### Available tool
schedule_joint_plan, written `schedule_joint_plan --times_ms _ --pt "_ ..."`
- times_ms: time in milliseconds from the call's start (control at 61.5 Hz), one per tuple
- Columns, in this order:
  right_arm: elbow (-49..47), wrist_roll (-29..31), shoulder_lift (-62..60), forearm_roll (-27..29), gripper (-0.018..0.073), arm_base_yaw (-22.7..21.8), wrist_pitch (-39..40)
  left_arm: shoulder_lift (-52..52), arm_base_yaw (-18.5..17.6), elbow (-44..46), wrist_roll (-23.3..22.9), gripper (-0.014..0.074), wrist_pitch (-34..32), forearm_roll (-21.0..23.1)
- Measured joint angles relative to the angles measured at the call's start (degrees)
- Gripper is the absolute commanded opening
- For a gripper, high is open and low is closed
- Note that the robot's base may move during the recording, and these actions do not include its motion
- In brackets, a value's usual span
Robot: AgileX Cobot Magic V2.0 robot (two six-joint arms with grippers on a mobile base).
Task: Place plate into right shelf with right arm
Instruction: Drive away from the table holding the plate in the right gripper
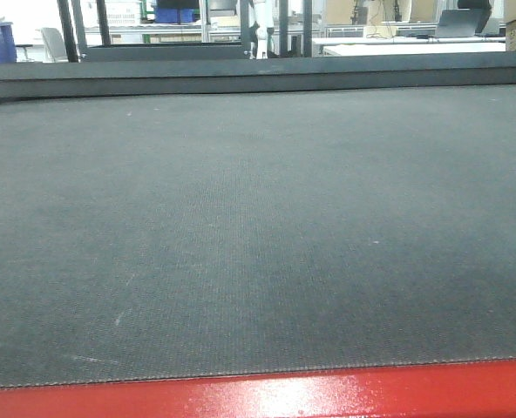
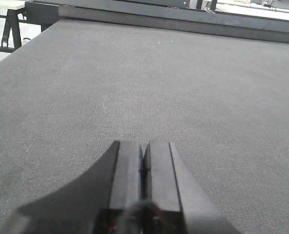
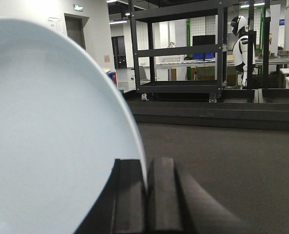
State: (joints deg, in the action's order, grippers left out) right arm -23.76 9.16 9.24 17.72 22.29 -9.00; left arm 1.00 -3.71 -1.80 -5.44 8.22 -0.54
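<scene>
Right claw (image 3: 145, 168) clamps the plate (image 3: 47, 136) by its rim, plate on edge, fanning left; shelf out of sight.

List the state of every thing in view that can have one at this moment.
plate: upright on edge, rim pinched by the right gripper
right gripper: shut on the plate's rim
left gripper: shut, holding nothing, over the grey mat
right shelf: not in any view
</scene>
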Motion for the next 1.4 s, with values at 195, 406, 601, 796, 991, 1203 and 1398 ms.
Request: schedule_joint_plan --times_ms 195,406,601,796,991,1203,1398 --pt "0.1 0.0 0.0 0.0 0.0071 0.0 -0.2 0.0 0.0 0.0 0.0 -0.0047 0.0 0.0" --pt "0.1 0.0 0.0 0.1 0.0071 0.0 -0.2 0.0 0.0 0.0 0.0 -0.0047 0.0 0.0" --pt "0.1 0.0 0.0 0.1 0.0071 0.0 -0.2 0.0 0.0 0.0 0.0 -0.0047 0.0 0.0" --pt "0.1 0.0 0.0 0.3 0.0071 0.0 -0.2 0.0 0.0 0.0 0.0 -0.0047 0.0 0.0" --pt "0.1 0.0 0.0 0.3 0.0071 0.0 -0.2 0.0 0.0 0.0 0.0 -0.0047 0.0 0.0" --pt "0.1 0.0 0.0 0.3 0.0071 0.0 -0.2 0.0 0.0 0.0 0.0 -0.0047 0.0 0.0" --pt "0.1 0.0 -0.2 0.3 0.0071 0.0 -0.4 0.0 0.0 0.0 0.0 -0.0047 0.0 0.0"
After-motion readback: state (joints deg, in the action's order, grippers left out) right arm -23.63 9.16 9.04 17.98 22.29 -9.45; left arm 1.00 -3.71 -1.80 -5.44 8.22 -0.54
